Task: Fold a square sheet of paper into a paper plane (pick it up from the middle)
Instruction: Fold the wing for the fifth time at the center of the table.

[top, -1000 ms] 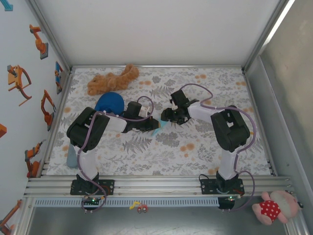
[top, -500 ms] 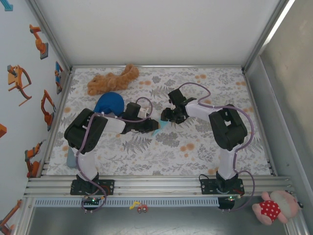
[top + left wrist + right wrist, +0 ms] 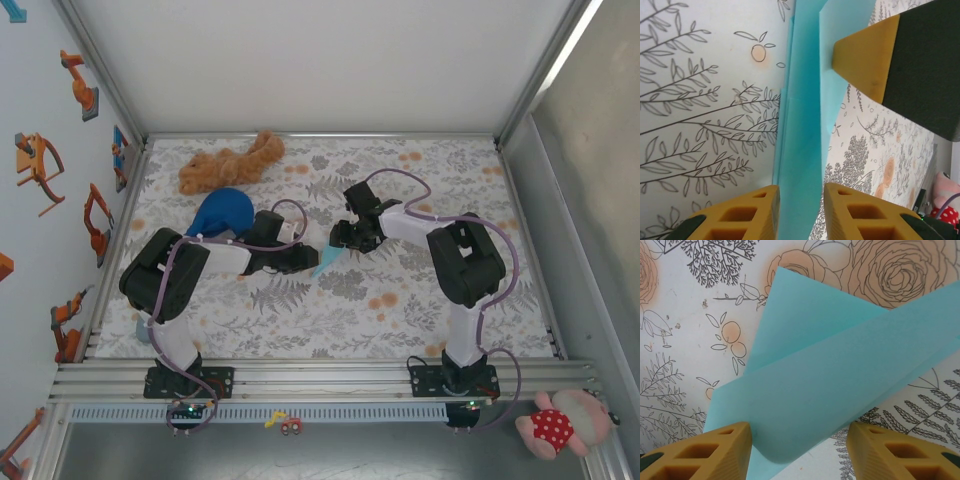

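**Q:** What are the two end effectors doing?

**A:** The left end effector [image 3: 801, 200] has just loosened. Its yellow fingers now stand parted, and the light blue paper plane [image 3: 805, 100] runs through the gap, no longer pinched. The right end effector [image 3: 800, 435] is spread wide over the same paper without clasping it.

**Q:** Where is the paper?

**A:** It lies narrow, pointed and creased lengthwise on the floral surface [image 3: 400, 290], between the arms. The release suggests a crease was just pressed, so another fold or a fresh grasp probably comes next.
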Controlling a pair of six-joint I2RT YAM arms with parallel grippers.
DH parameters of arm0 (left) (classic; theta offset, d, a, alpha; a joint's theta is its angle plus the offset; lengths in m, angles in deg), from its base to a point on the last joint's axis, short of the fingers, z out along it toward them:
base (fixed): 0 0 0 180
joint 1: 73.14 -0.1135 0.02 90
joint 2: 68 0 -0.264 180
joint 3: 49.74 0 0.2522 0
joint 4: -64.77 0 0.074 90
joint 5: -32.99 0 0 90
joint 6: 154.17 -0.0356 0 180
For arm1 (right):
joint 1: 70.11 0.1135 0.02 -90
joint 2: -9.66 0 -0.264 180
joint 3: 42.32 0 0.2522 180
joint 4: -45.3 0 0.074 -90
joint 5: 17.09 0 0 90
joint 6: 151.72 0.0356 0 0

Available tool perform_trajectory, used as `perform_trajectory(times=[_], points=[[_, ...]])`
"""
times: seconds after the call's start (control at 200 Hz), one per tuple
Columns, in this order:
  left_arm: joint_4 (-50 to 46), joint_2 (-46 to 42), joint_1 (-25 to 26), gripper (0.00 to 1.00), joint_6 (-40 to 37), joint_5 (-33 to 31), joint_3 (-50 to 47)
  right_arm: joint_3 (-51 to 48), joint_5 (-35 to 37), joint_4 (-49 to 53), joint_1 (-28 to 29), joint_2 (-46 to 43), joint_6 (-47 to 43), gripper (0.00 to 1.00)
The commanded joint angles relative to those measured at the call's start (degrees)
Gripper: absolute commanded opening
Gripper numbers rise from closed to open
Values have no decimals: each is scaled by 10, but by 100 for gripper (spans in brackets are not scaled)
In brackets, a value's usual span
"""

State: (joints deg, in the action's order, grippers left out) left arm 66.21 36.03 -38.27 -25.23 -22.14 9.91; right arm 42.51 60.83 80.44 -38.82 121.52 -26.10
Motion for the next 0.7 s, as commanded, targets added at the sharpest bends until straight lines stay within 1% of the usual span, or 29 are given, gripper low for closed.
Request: perform_trajectory(times=[0.0, 0.175, 0.331, 0.561, 0.696], points=[[-16, 1, 0, 31, -16, -2, -1, -14, 46, 21, -2, 55, 9, 54], [-18, 0, 3, 35, -20, -2, 2, -13, 46, 23, -2, 59, 11, 54], [-42, 7, 9, 37, -31, -10, 12, -11, 47, 27, -2, 63, 13, 54], [-86, 16, 19, 37, -44, -38, 28, -8, 47, 32, -2, 68, 18, 53], [-123, 23, 23, 34, -52, -65, 40, -9, 51, 36, -2, 71, 19, 53]])
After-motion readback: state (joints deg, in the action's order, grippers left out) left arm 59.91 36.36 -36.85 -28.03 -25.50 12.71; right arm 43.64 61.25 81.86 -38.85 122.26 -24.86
